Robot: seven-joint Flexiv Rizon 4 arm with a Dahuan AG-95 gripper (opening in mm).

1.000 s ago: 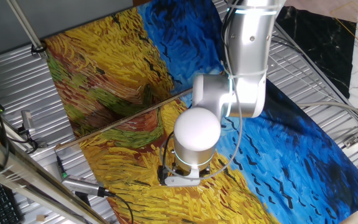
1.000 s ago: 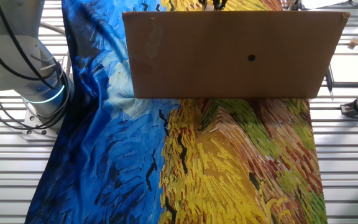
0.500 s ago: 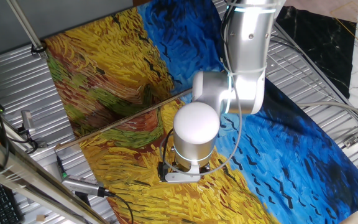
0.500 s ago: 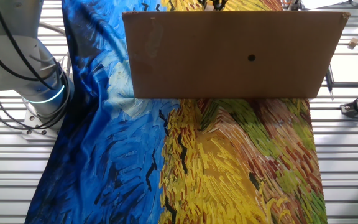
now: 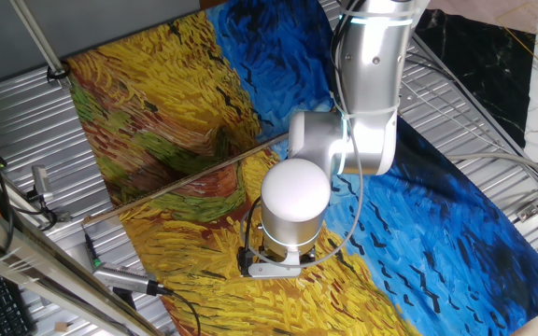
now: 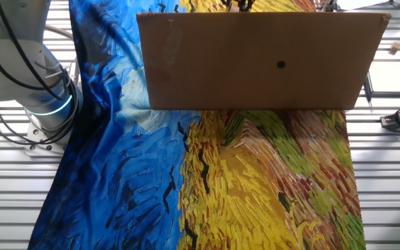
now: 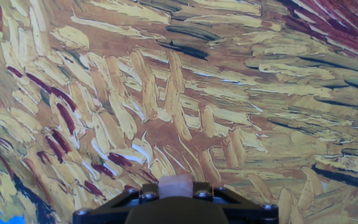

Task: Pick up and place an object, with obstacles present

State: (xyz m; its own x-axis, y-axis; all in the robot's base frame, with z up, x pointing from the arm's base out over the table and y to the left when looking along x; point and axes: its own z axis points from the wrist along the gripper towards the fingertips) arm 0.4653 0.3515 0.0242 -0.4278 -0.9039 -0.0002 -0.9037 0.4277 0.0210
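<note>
Barely shifted since the earlier frame | my pincer [image 7: 175,194] clenched on cube [image 7: 175,185] | step: carry | next: clear cardboard panel [image 5: 171,183], set down on cloth [image 7: 166,93].

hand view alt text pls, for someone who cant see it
A small pale tan cube sits between the black gripper fingers at the bottom edge. The rest of the frame is a painted cloth of yellow, ochre and dark red brushstrokes seen close up.
</note>
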